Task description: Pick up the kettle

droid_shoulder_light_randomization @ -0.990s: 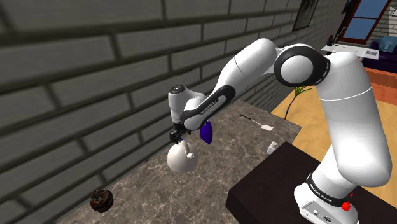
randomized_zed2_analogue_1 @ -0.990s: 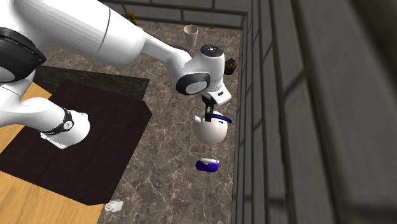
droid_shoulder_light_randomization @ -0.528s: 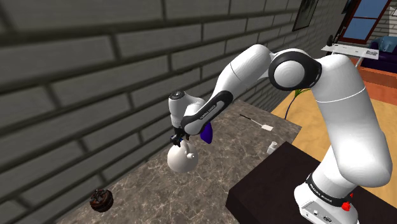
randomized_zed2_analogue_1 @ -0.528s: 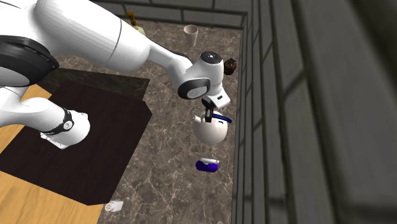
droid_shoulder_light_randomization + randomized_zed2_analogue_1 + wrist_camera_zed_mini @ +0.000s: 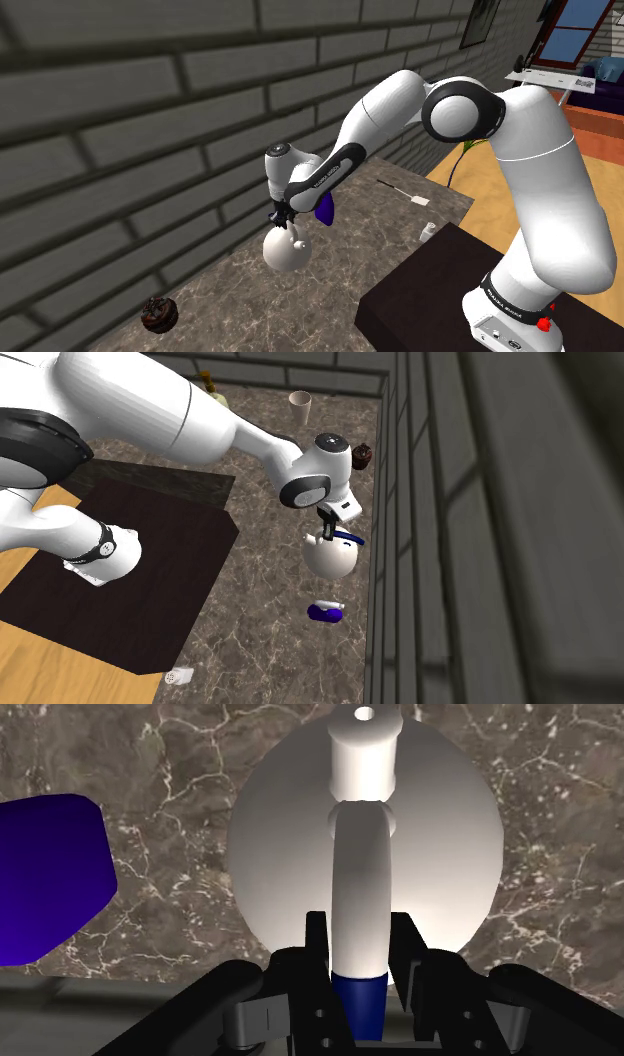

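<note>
A round white kettle (image 5: 283, 251) (image 5: 331, 560) stands on the marble counter close to the brick wall. An arched white handle (image 5: 360, 874), blue at one end, runs over the kettle (image 5: 270, 854) to a short spout. My black gripper (image 5: 283, 219) (image 5: 326, 536) (image 5: 362, 949) comes down from above and is shut on that handle, one finger pressing each side near its blue end. The kettle's base rests on the counter.
A dark blue object (image 5: 324, 207) (image 5: 324, 612) (image 5: 45, 874) lies just beside the kettle. A dark cupcake-like item (image 5: 158, 314) (image 5: 363, 454) and a pale cup (image 5: 299, 404) stand further along the counter. The brick wall (image 5: 150, 120) runs close behind. The black stand (image 5: 430, 290) borders the counter.
The fingers have closed from wide apart onto the kettle's handle. The arm settled slightly lower at first, then held still; the kettle has not moved.
</note>
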Controlling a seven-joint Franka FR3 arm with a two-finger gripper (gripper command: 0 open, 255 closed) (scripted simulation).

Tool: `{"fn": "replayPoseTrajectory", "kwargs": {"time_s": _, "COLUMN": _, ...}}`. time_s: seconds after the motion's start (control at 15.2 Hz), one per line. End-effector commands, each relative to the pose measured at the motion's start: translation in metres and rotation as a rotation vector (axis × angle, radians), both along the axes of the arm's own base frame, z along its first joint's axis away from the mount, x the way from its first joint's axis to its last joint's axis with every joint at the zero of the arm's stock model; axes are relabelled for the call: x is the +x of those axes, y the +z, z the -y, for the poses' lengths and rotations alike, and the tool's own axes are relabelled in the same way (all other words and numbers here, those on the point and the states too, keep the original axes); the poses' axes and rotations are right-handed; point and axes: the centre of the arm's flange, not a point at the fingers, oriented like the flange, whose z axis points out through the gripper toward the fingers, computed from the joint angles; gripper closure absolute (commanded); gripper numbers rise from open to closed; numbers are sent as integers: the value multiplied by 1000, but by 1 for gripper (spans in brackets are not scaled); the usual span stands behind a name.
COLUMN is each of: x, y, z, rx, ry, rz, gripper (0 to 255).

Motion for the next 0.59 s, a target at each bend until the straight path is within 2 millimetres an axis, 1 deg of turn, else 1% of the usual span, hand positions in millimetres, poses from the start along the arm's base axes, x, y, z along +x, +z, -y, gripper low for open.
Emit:
{"fn": "replayPoseTrajectory", "kwargs": {"time_s": 0.0, "x": 0, "y": -1, "z": 1, "rx": 0, "ry": 0, "rz": 0, "gripper": 255}}
{"fn": "replayPoseTrajectory", "kwargs": {"time_s": 0.53, "x": 0, "y": 42, "z": 1, "rx": 0, "ry": 0, "rz": 0, "gripper": 255}}
